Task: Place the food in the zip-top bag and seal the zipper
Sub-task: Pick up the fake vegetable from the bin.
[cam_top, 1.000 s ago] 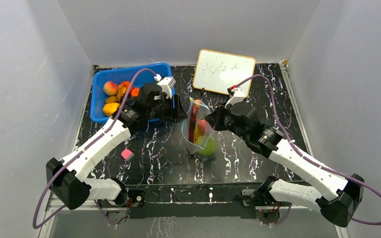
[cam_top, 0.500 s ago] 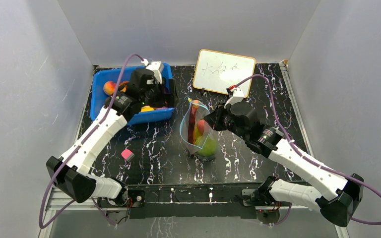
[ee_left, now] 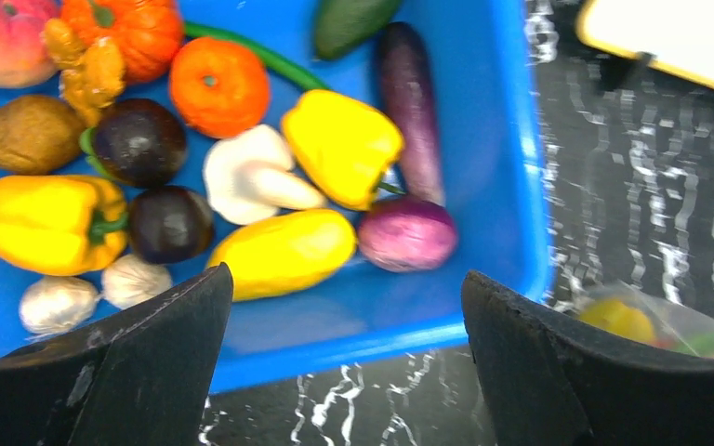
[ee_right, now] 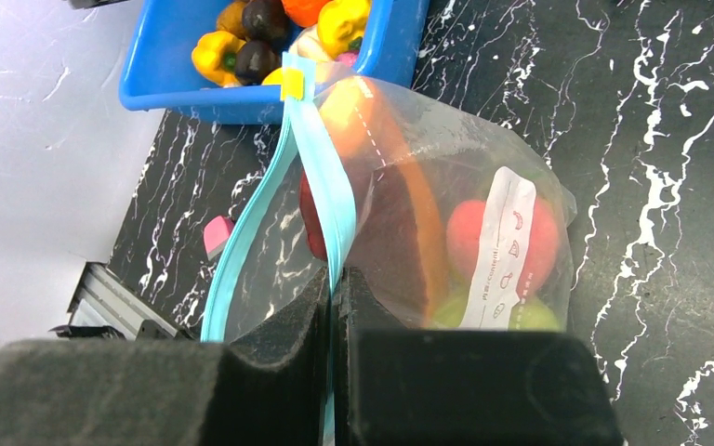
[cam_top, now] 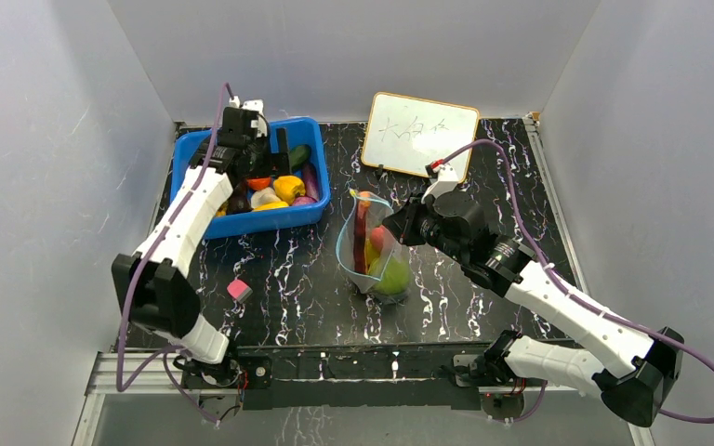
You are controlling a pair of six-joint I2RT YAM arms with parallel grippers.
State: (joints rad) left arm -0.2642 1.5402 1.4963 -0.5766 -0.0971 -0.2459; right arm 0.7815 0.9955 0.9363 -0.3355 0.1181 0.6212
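The zip-top bag [cam_top: 370,249] stands upright mid-table with its mouth gaping. Inside it lie a green round fruit [cam_top: 391,276], a long orange-and-dark-red slice [ee_right: 400,214] and a red peach [ee_right: 497,234]. My right gripper [ee_right: 335,279] is shut on the teal zipper [ee_right: 321,177] at one side of the mouth and holds it up. Over the blue bin [cam_top: 274,220] my left gripper [ee_left: 346,279] hangs open with nothing between its fingers. More food fills the bin, such as a yellow pepper [ee_left: 339,144], an orange [ee_left: 218,85] and a long yellow piece [ee_left: 284,253].
A whiteboard [cam_top: 421,133] leans at the back, right of the bin. A small pink cube [cam_top: 239,289] lies on the marbled tabletop near the left arm. White walls close in the table on three sides.
My left arm has swung away from the bag's mouth, back and left over the bin, and its jaws have opened wide. The right gripper and bag have stayed put.
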